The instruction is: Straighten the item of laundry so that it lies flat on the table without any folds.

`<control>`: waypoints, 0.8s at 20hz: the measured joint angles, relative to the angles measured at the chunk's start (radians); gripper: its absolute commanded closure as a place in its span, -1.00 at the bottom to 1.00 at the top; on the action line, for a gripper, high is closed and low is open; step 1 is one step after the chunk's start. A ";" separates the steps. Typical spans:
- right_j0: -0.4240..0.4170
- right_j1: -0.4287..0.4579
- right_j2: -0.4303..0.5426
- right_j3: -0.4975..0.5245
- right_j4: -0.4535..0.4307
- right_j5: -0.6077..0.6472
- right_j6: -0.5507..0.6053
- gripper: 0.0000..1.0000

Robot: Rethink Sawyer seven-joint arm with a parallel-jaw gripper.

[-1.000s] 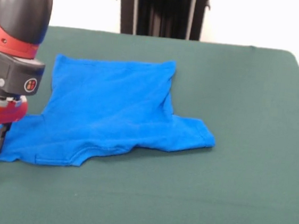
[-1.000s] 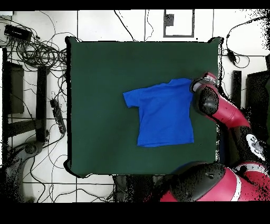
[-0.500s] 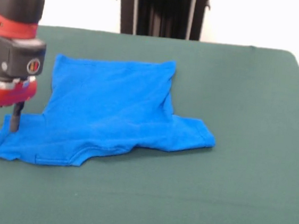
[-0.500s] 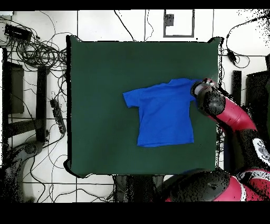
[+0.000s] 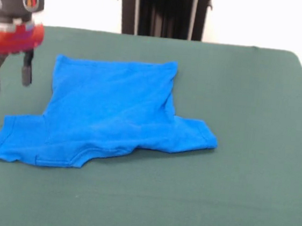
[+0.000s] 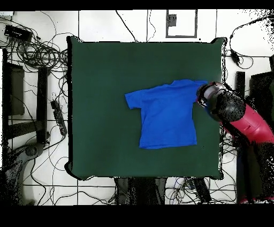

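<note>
The pincer point(image 5: 8, 79) hangs above the table point(image 5: 254, 156) with its two fingers point(image 5: 26, 73) spread apart, gripping nothing and touching nothing, just off one side edge of the table. The blue T-shirt point(image 5: 107, 114) lies spread on the table nearer that edge than the opposite one, both short sleeves out, mostly flat, with soft wrinkles and a fold by one sleeve.
</note>
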 measured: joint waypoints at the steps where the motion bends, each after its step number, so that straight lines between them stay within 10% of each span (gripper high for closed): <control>1: 0.000 -0.014 0.000 0.004 0.006 0.006 0.000 -1.00; 16: 0.086 -0.056 -0.011 0.015 0.258 -0.106 0.000 -1.00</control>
